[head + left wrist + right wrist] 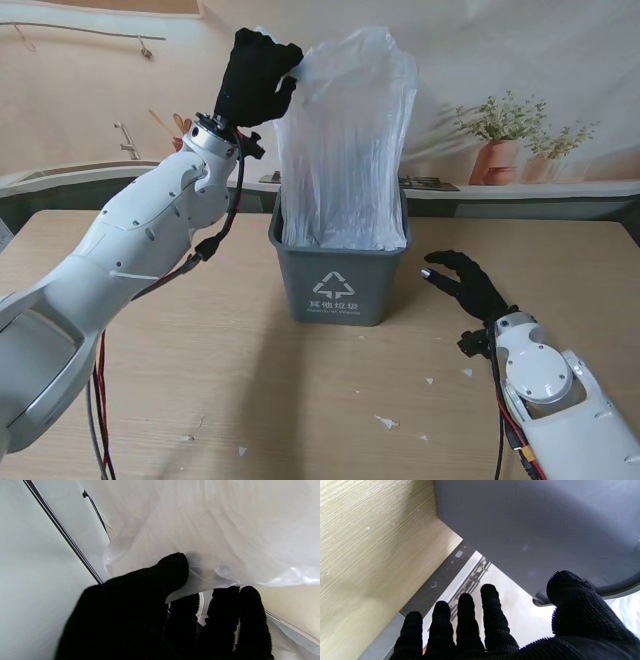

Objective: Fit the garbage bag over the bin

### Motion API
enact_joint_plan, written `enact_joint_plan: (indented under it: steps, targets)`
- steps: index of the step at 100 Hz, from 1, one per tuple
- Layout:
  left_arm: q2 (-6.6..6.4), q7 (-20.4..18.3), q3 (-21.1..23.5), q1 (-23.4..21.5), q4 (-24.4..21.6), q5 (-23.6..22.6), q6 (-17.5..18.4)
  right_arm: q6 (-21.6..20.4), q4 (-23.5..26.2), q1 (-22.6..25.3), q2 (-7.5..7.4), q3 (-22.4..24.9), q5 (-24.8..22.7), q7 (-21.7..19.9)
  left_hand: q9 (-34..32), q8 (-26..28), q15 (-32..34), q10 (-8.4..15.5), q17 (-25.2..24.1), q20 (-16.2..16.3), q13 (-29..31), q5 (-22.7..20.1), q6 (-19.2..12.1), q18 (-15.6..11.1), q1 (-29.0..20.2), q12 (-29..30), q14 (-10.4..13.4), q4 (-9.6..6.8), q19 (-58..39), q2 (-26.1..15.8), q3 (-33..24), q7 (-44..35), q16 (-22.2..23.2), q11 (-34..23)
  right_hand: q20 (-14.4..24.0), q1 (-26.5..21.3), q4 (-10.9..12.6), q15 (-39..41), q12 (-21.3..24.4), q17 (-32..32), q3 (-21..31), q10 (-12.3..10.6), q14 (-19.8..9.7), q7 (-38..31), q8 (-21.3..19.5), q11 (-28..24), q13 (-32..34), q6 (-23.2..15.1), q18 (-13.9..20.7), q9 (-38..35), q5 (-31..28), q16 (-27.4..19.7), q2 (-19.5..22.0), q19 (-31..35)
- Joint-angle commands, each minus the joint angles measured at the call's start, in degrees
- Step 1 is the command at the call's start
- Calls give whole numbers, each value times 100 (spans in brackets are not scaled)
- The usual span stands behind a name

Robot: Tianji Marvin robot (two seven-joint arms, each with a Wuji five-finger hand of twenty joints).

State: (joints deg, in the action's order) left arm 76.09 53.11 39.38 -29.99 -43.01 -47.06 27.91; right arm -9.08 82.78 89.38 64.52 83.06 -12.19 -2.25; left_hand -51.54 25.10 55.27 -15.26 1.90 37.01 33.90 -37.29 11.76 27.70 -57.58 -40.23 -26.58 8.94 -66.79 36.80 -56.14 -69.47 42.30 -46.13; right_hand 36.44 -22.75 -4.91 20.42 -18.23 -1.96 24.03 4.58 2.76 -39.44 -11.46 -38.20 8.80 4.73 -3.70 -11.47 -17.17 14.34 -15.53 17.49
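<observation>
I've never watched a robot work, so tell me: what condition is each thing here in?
Garbage bag: standing tall inside the bin, top edge lifted, not yet over the rim.
Bin: upright on the table.
Left hand: fingers pinching the bag's top.
Right hand: open beside the bin, holding nothing.

The left arm is raised high, its left hand (256, 76) partly open with the bag's edge between thumb and fingers (172, 572) in a pinch. The right arm is held low, its right hand (468, 283) spread open, fingers (492, 610) extended.
</observation>
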Motion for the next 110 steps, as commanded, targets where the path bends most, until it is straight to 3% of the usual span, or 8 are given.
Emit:
enact_joint_plan:
  steps: [1,20,30,60,71,81,110]
  targets:
    - [-71,-45,68,28,-81,17,-47,49,-8,3,42,-32,-2,-75,-11,-77,153,-111,-98,3,-213,-91,168,118,-461,52,-279,217,-140,26,-147,62,-84,-28,81,-63,181,43,-40,11,-137,-169,-87,42,-67,-125,-20,59,103,155,-5,46,183,74]
    - [-139,238,-108,162,82,-233,-17,63,-14,-11,39,-54,-16,-85,-82,-145,207,-139,-104,-5,-212,-267,123,182,-412,160,-338,216,-143,143,-288,167,-178,-15,78,-67,182,34,-36,9,-138,-173,-113,41,-69,-116,-28,66,117,157,-1,41,186,71]
    - [-111,228,-121,176,196,-166,34,59,-21,-15,42,-54,-28,-68,-91,-169,212,-116,-98,-6,-221,-316,90,177,-393,198,-314,226,-146,138,-297,203,-217,9,77,-68,182,31,-34,9,-138,-170,-128,35,-71,-112,-22,68,117,156,-13,39,186,70]
    - [224,419,-501,171,695,158,318,85,-14,-23,39,-79,-36,-79,-43,-185,269,-111,-83,-5,-259,-243,127,151,-320,242,-281,229,-153,163,-303,267,-245,14,70,-66,181,28,-33,5,-145,-170,-131,38,-70,-108,-30,70,129,155,-5,38,191,63]
    - [291,491,-584,130,669,155,400,84,-14,-23,40,-78,-36,-75,-42,-181,279,-95,-71,-4,-261,-238,99,146,-292,252,-267,233,-158,166,-308,271,-253,8,69,-68,182,28,-32,5,-145,-177,-135,39,-71,-106,-33,67,129,155,3,38,193,63]
    - [271,444,-563,-23,408,93,397,91,-7,-18,41,-74,-34,-70,-50,-178,284,-62,-45,-1,-248,-240,73,122,-258,263,-233,237,-169,168,-306,271,-265,6,68,-72,182,29,-32,4,-145,-177,-136,36,-72,-105,-32,69,131,154,0,39,192,62]
    - [53,246,-541,-572,-251,-202,199,70,1,-7,39,-59,-29,-77,-107,-190,288,7,49,19,-159,-249,-9,86,-138,286,-127,202,-205,227,-361,309,-298,39,68,-70,181,36,-33,8,-151,-177,-133,33,-73,-105,-25,66,130,151,-1,41,190,64]
